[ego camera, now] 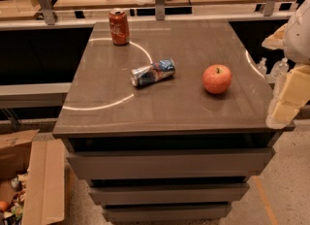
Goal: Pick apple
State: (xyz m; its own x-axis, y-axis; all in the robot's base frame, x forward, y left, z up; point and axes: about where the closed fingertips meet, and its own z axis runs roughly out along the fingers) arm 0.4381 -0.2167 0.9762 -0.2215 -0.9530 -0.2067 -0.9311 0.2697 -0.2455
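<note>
The apple [216, 78] is round and red-orange with a small dark stem dimple. It rests on the right half of the brown countertop [184, 107]. My gripper [286, 100] is at the right edge of the camera view, pale and blurred, to the right of the apple and apart from it, near the counter's right front corner. It holds nothing that shows.
An upright red soda can [118, 26] stands at the back left of the counter. A crushed silver-blue can [152, 72] lies on its side near the middle. Drawers sit below the counter. A cardboard box [29, 180] is on the floor at left. Desks stand behind.
</note>
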